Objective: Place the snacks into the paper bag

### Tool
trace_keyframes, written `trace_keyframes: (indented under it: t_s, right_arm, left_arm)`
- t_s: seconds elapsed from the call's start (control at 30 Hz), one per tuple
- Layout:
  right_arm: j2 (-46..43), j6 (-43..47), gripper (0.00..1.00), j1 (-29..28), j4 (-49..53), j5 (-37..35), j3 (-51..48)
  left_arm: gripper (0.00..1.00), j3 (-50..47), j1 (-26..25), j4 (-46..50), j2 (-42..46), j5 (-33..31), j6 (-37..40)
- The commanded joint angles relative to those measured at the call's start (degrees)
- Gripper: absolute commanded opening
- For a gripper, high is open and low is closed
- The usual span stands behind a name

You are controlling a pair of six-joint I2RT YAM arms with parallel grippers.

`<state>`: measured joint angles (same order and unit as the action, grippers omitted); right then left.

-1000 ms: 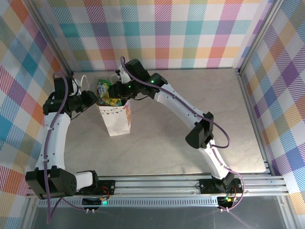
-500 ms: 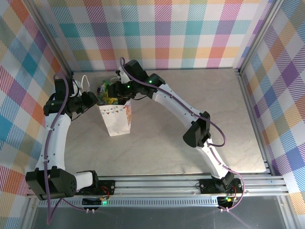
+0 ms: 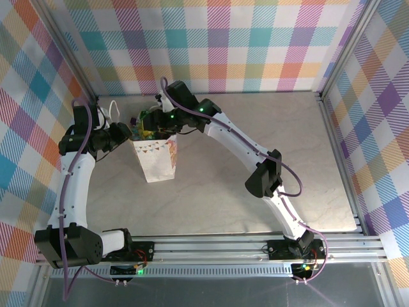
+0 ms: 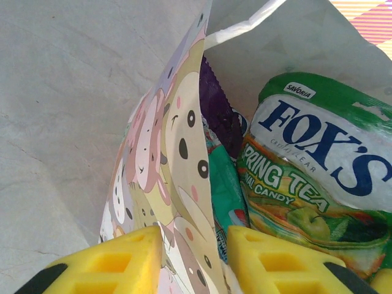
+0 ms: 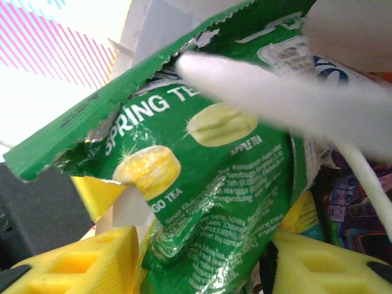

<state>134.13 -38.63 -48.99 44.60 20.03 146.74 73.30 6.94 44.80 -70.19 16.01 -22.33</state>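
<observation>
Release of a packet into the bag. The left gripper [image 4: 195, 242] pinches the bag [image 4: 177, 153] by its wall, one finger outside and one inside, so that the mouth gapes; the right gripper [image 5: 202, 257] hangs over that mouth with its fingers spread and a green packet [image 5: 202, 159] loose between them; whether either finger touches it cannot be told. Done well, the packet drops straight down between the spread fingers; the right gripper should lift out vertically, clear of the cord handle [image 5: 263, 92] crossing just ahead of it; the left pinch is best held until the packet settles, since the bag looks nearly full and a late packet may perch on the others.

Bag: thin printed paper, creased, easily buckled. Packets beyond the left gripper's inner finger, a green one [image 4: 318, 141], a teal one [image 4: 225, 196] and a purple one [image 4: 217, 110]: glossy crinkled foil, flat, serrated ends, probably slippery. Cord: soft, round. Surface [image 4: 67, 92]: pale, matt, faintly veined.
</observation>
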Motion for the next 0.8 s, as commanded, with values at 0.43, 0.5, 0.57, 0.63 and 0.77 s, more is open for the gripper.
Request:
trace_keyframes:
  t_s: [0.43, 0.5, 0.57, 0.63, 0.77]
  right_arm:
    - [-5.2, -2.1, 0.67, -0.5, 1.4, -4.4, 1.7]
    - [-6.7, -1.8, 0.68, -0.8, 1.8, -5.1, 1.6]
    - [-8.3, -0.6, 0.69, -1.3, 1.9, -6.5, 1.5]
    - [-9.6, 1.2, 0.71, -2.0, 2.1, -8.4, 1.4]
    - [-11.3, 3.5, 0.71, -3.3, 3.1, -12.1, 1.3]
  left_arm:
    - [0.33, 0.0, 0.5, 1.5, 1.2, 0.6, 0.4]
    - [0.33, 0.2, 0.5, 1.6, 1.3, 0.7, 0.4]
    - [0.34, 0.3, 0.5, 1.7, 1.4, 0.6, 0.4]
    - [0.34, 0.6, 0.5, 1.8, 1.4, 0.6, 0.5]
    - [0.34, 1.1, 0.5, 2.1, 1.4, 0.9, 0.4]
